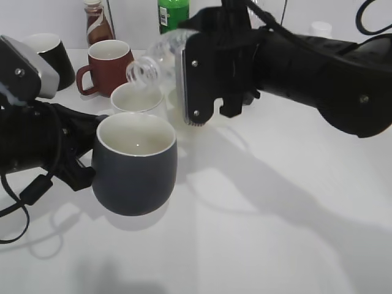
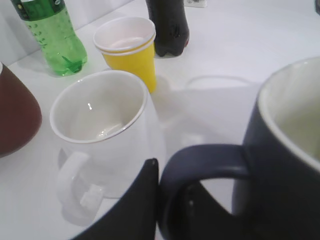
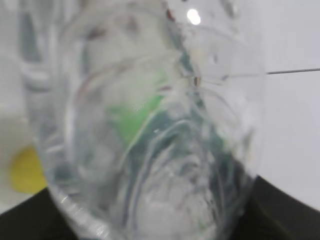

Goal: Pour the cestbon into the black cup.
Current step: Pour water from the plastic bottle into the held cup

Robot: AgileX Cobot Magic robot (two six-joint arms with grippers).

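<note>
Right gripper [image 1: 205, 76] clamping water bottle [image 1: 156, 55], tipping neck downward for pouring (mouth over dark cup?). Left gripper [image 1: 73, 153] gripping dark cup [image 1: 135, 162] handle, steadying it.

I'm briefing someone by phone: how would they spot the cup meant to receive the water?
Start at the left gripper at the white table's left edge; it holds the black cup by its handle. Unlike the white mug and brown-red mug behind, it is matte charcoal, white inside.

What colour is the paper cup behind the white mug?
Yellow outside, white inside; the paper cup shows best in the left wrist view.
</note>
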